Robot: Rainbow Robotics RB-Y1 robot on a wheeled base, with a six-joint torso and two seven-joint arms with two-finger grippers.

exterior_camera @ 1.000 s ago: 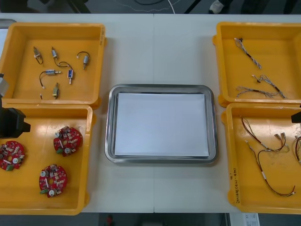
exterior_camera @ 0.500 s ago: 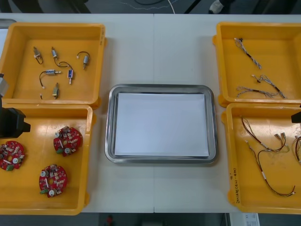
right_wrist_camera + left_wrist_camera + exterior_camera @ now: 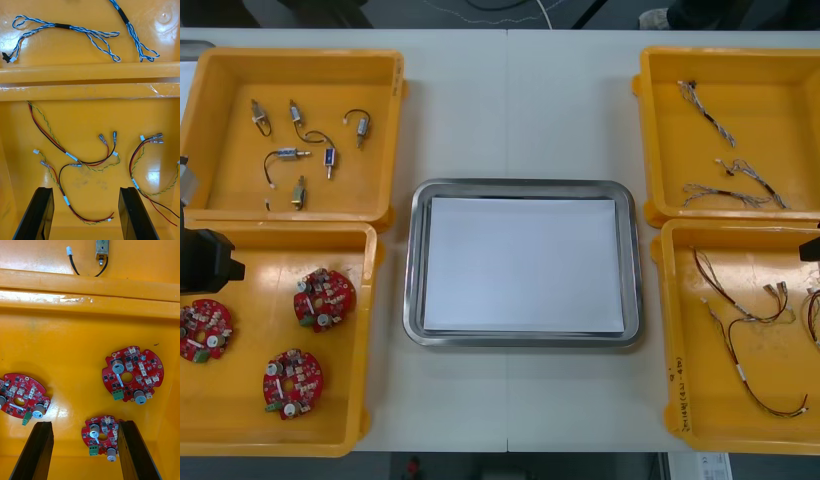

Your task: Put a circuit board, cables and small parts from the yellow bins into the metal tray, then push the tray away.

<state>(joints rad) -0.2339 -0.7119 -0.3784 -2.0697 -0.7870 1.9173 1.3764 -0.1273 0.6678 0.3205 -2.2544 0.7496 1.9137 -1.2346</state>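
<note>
Hanging open above a red board that looks light and stiff, the left gripper should pinch its rim gently, while the right gripper, open too, hovers over floppy cables.

Lit brightly and evenly from above. Glaring in white streaks on the glossy orange plastic bin rim. Gleaming along the shiny rectangular metal tray, flat white inside. Shadowed only faintly, with soft edges.

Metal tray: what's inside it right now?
Inside the metal tray lies only a white sheet; no board, cable or small part is in it. The tray's floor under the sheet is covered and cannot be seen.
</note>
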